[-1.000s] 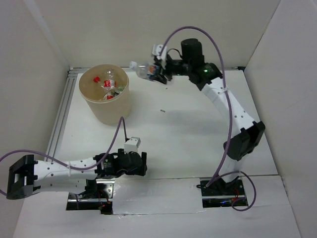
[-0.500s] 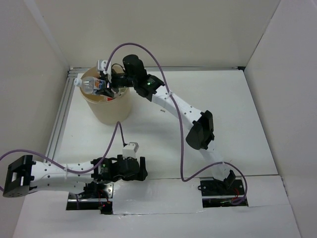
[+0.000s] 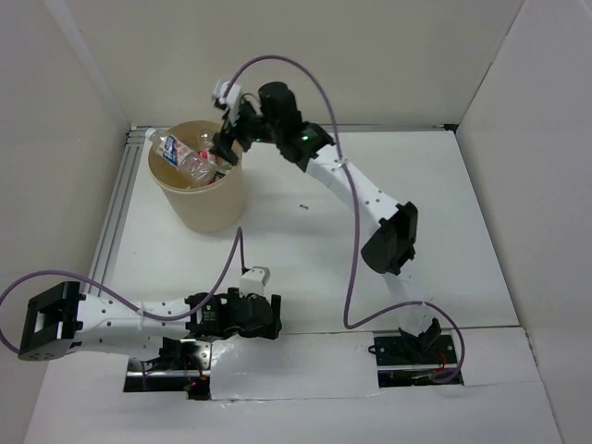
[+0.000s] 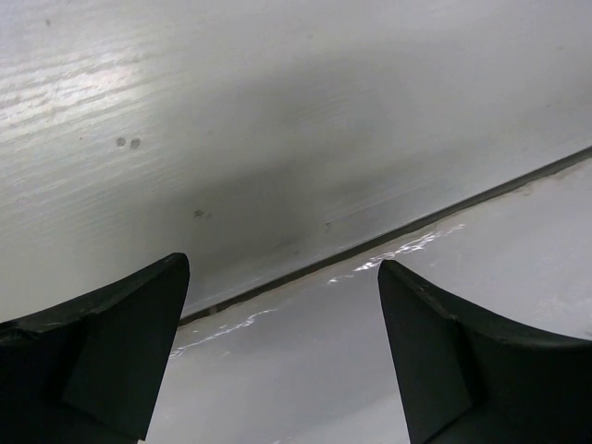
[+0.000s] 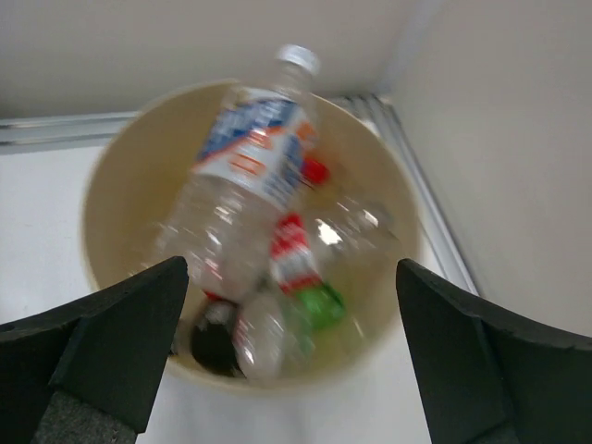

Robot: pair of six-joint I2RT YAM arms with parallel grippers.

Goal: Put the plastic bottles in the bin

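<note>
The bin (image 3: pixel 208 208) stands at the tabletop's far left corner. A blue-labelled bottle (image 3: pixel 185 157) slants inside it, cap end leaning at the rim, over the other bottles (image 5: pixel 301 268). Your right gripper (image 3: pixel 222 150) hangs above, jaws wide apart and holding nothing, so lift straight up and clear of the rim. The left gripper (image 4: pixel 282 361) is spread too, empty, at the near edge. White walls (image 3: pixel 324 55) close in the smooth white tabletop (image 3: pixel 324 250), with a rail (image 3: pixel 116 203) along its left edge

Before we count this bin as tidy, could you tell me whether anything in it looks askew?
Yes: the blue-white labelled bottle lies slanted on the other bottles, its white cap up by the rim of the bin rather than down inside. The right tool stands open above it, holding nothing.
</note>
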